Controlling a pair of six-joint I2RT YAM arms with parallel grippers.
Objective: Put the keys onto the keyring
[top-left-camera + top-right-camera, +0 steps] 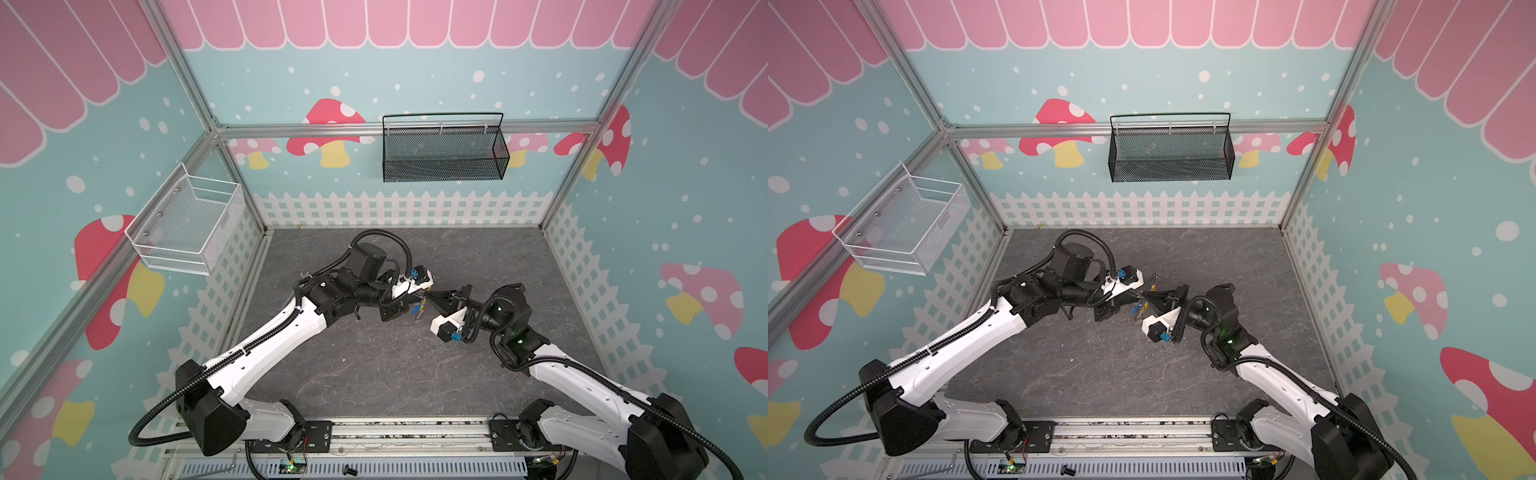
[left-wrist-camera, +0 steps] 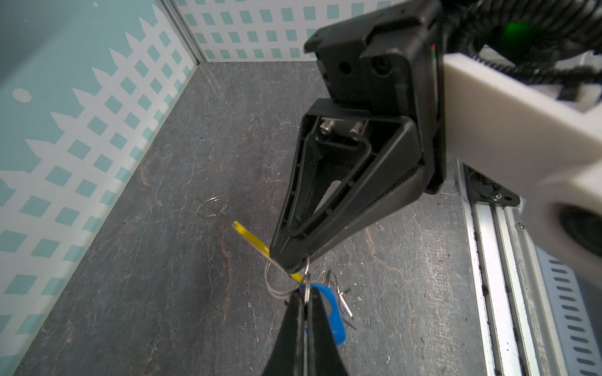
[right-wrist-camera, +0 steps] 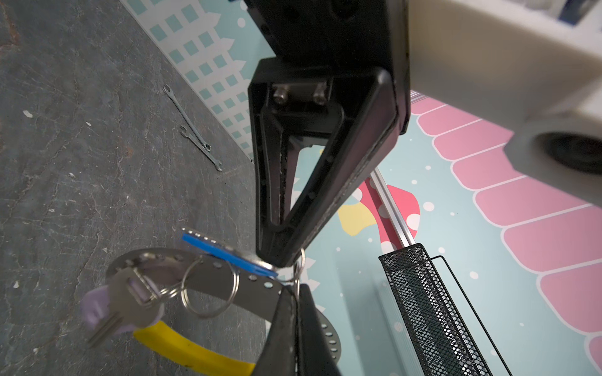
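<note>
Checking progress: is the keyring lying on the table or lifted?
Lifted: the shut right gripper holds the keyring in the air, clear of the table.

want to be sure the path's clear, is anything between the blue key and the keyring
Nothing visible: the left end effector holds the blue key right against the keyring in the right end effector.

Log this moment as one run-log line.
left gripper: shut on blue-tag key | right gripper: shut on keyring | lilac-tag key: dangling by keyring, threading unclear | tips meet above table
</note>
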